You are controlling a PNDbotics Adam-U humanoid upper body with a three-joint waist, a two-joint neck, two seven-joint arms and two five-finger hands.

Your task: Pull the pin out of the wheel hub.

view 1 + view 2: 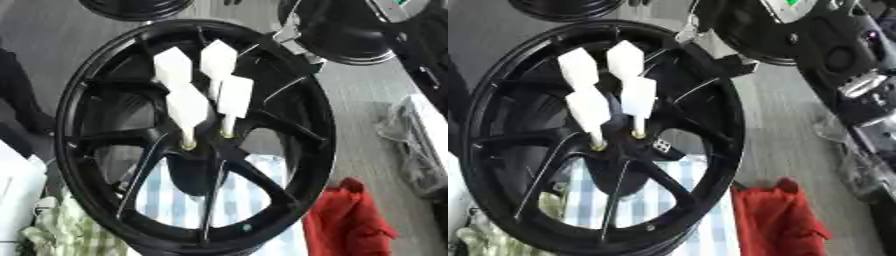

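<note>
Right hand (719, 47) grips wheel hub (194, 135) rim; white pins (188, 107) seated.

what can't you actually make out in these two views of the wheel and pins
- Upper two white pins: where they seat is hidden behind the lower pair, both views.
- Wheel hub: bolt holes too dark to tell, left eye view.
- Right arm: cut off by the picture's edge.
- Left robot hand: in neither view.
- Red cloth: cut off by the bottom edge.

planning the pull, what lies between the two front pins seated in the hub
Nothing: between the left front pin and right front pin only the black hub shows, clearest in the left eye view.
</note>
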